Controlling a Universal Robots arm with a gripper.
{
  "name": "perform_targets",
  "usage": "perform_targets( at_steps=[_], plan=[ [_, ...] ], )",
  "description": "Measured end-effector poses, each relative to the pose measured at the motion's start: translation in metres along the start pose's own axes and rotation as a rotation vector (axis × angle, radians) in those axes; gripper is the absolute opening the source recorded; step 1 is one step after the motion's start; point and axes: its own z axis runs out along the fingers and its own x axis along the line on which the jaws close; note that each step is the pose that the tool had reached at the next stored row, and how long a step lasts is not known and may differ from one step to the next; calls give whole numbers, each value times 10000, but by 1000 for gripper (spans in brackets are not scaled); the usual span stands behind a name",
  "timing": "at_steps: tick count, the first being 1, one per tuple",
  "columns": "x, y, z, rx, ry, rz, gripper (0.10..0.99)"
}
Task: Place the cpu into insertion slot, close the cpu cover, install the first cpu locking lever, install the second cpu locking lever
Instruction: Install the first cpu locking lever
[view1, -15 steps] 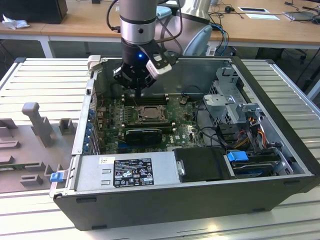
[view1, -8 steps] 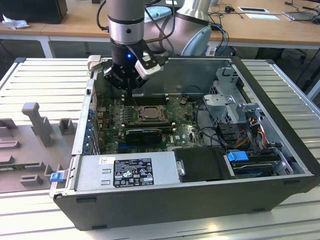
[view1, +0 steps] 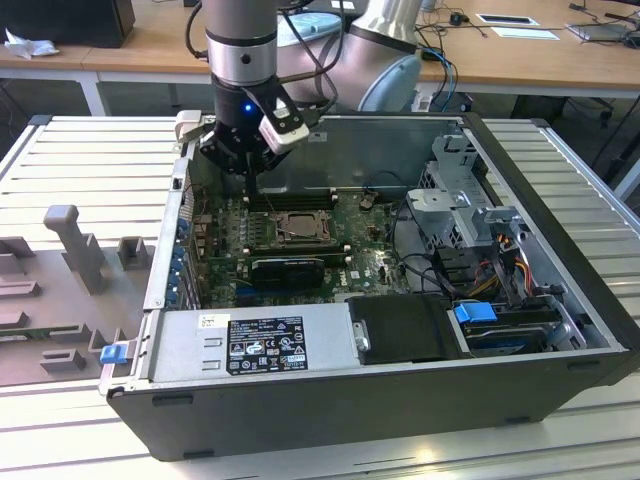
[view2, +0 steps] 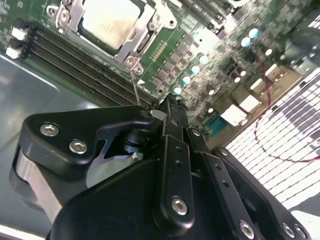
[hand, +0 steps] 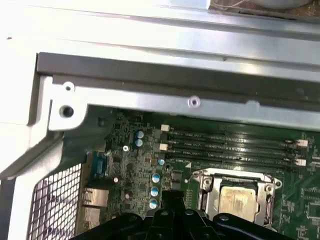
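Note:
The cpu (view2: 107, 22) (hand: 239, 200) lies silvery and flat in the insertion slot (view1: 268, 222) on the green board. The cpu cover (view2: 149, 31) (hand: 207, 182) is down around it, and the chip shows through its window. A thin wire locking lever (view2: 135, 82) rises from the socket's corner and ends just beside my fingertips. My gripper (view2: 167, 110) (hand: 172, 196) (view1: 247, 172) hangs above the board's memory-slot side, a little off the socket, with its black fingers together. The lever's end is not caught between them.
Long memory slots (view2: 75, 65) (hand: 230, 145) run between the socket and the case wall (hand: 175, 80). A black heatsinked card (view1: 288, 268), the power supply (view1: 250, 345) and a drive cage (view1: 470, 210) crowd the case. Capacitors (hand: 156, 177) stand near my fingers.

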Motion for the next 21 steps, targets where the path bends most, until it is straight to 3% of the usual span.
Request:
perform_targets(
  at_steps=[5, 9, 15, 21],
  plan=[
    [-11, 71, 19, -5, 0, 0, 106],
    [-31, 70, 21, -5, -1, -1, 106],
    [-125, 60, 19, -3, 1, 0, 106],
    [-153, 57, 20, -5, 0, -1, 106]
  ],
)
